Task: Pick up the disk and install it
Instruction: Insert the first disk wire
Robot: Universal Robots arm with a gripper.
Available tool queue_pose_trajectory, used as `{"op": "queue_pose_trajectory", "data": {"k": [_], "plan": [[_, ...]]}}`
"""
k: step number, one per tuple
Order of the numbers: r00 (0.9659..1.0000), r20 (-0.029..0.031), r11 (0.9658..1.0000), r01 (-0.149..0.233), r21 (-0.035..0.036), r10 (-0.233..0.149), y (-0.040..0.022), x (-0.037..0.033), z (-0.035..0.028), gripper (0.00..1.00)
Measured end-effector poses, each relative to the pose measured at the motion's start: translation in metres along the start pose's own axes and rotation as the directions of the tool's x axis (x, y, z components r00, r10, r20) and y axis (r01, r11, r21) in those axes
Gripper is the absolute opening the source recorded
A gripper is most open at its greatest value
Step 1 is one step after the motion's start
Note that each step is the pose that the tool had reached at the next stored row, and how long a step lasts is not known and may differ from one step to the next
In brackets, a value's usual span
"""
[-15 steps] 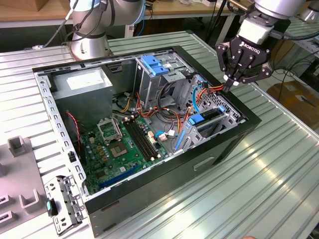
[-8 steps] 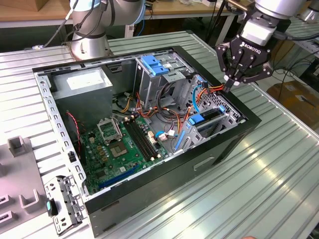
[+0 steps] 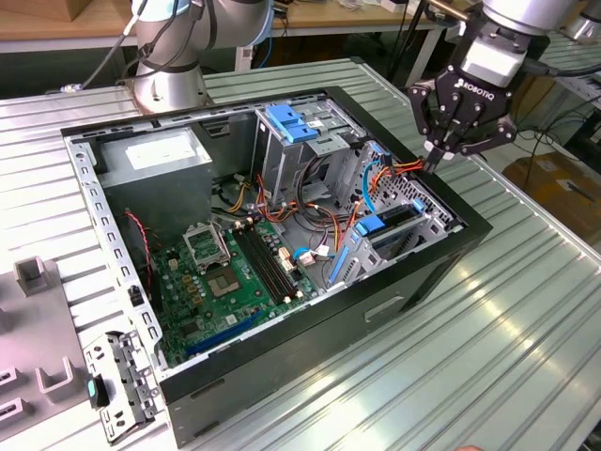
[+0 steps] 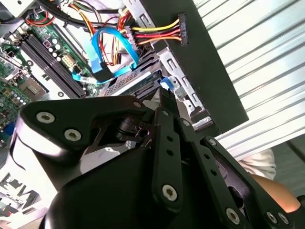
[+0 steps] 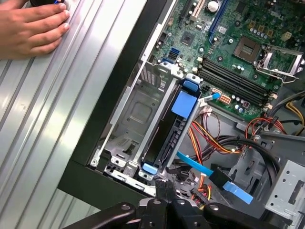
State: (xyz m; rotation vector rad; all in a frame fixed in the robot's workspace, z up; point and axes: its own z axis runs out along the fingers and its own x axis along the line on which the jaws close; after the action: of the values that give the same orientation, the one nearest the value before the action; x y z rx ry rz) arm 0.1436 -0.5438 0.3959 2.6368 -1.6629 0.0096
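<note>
Claw point(image 3: 438, 153) above the corner of the open computer case point(image 3: 310, 366), fingers pinched together with nothing in them; disk point(image 5: 163, 138) seated on edge in the drive cage just under the fingertips.

In the first wrist view the fingertips point(image 5: 165, 187) meet right over the disk's near end, whether touching it I cannot tell. The disk's blue rail tab point(image 5: 185, 103) is at the far end from the claw. Just beside the disk is a bare cage slot point(image 5: 131, 114). Near the claw on the other side are orange and yellow wires point(image 5: 199, 139) and a flat blue cable point(image 5: 202, 167). Farther off is the green motherboard point(image 5: 228, 43). Well away on the ribbed metal table point(image 5: 57, 119) rests a person's hand point(image 5: 31, 28).
</note>
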Motion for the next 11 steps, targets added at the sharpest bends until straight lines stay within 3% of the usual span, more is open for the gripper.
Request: {"op": "queue_pose_trajectory", "data": {"k": [5,11], "plan": [[1.0000,0.0013,1.0000,0.008,-0.0028,-0.008,-0.0071,0.0022,-0.0001,0.11],[0.9999,0.0038,0.9999,0.012,-0.0078,-0.012,-0.0084,0.0023,-0.0064,0.11]]}}
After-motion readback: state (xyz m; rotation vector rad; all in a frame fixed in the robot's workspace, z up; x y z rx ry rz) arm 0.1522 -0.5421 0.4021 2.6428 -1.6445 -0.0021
